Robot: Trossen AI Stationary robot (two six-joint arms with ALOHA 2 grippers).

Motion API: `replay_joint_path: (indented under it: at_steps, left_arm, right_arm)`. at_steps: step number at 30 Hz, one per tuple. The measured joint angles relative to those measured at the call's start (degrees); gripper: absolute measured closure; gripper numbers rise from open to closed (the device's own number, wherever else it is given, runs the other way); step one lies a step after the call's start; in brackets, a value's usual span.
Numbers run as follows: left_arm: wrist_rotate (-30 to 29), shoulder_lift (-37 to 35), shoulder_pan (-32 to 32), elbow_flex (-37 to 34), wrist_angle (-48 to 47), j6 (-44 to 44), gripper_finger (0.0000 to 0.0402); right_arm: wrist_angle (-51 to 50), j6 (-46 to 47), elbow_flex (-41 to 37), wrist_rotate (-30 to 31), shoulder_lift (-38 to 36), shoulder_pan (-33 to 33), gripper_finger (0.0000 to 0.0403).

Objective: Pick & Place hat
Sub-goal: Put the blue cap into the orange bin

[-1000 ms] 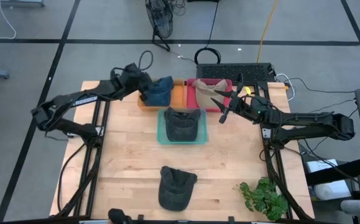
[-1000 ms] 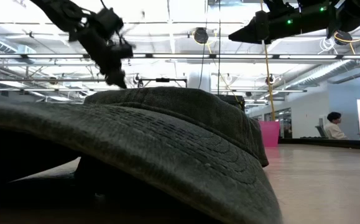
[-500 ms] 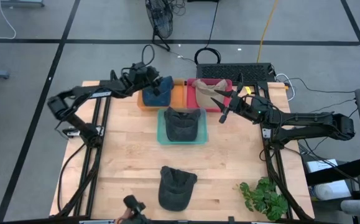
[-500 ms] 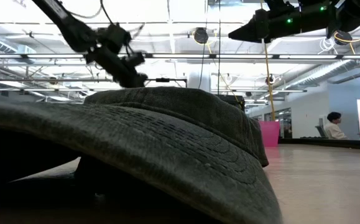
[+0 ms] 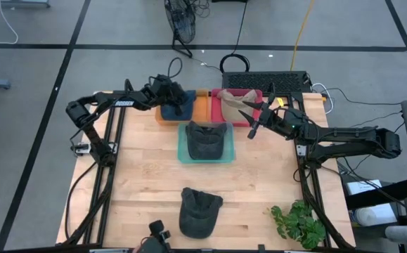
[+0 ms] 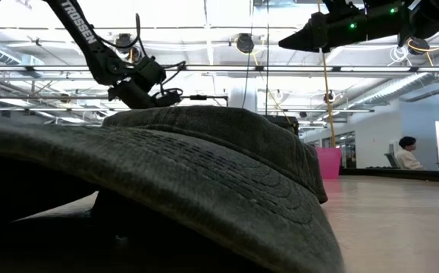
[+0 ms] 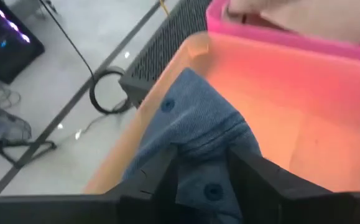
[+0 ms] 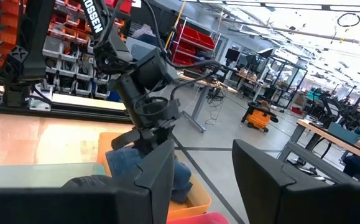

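Left gripper (image 5: 177, 100) down in orange bin (image 5: 202, 111) at far edge of table (image 5: 140, 190), fingers part open around blue hat (image 5: 173, 107); left wrist view shows both dark fingers (image 7: 155, 177) apart, with a fold of blue cloth directly between them, hat sitting inside the bin against its wall. Likely coming down to grasp or adjust the hat, judging by hat already resting in bin. Right gripper (image 5: 254, 125) hovering beside pink bin (image 5: 258, 107) holding tan hat (image 5: 237, 100), jaws apart, holding nothing. Dark hat (image 5: 207, 139) in green tray (image 5: 182, 151) just toward near side from both grippers, between them. Remaining loose item: grey cap (image 5: 199, 211) at near edge of table, well apart from both grippers, straight toward the near side from the green tray; long axis running brim-to-crown roughly front-to-back, brim end toward the near edge. Neither arm clearly nearer to it; slightly closer to centre line, left gripper maybe a touch nearer once clear of the bin, hard to call. Potted plant (image 5: 298, 223) at near right corner, away from the work.
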Motion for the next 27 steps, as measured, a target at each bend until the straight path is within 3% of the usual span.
replay_joint_path:
  at_steps: [11, 17, 27]
  left_arm:
    - [-13.7, 0.0, 0.9, 0.0, 1.0, -0.6, 0.0252]
    - [-12.4, 0.1, 2.9, 0.0, 0.9, -3.3, 0.0252]
    - [-1.8, 0.1, 3.8, 0.0, -5.2, -3.4, 0.0252]
  right_arm:
    - [0.0, 1.2, 0.0, 0.0, 0.1, 0.0, 0.0261]
    - [0.1, 1.2, 0.0, 0.0, 0.5, 0.0, 0.0261]
    - [0.3, 1.1, 0.0, 0.0, 0.9, 0.0, 0.0261]
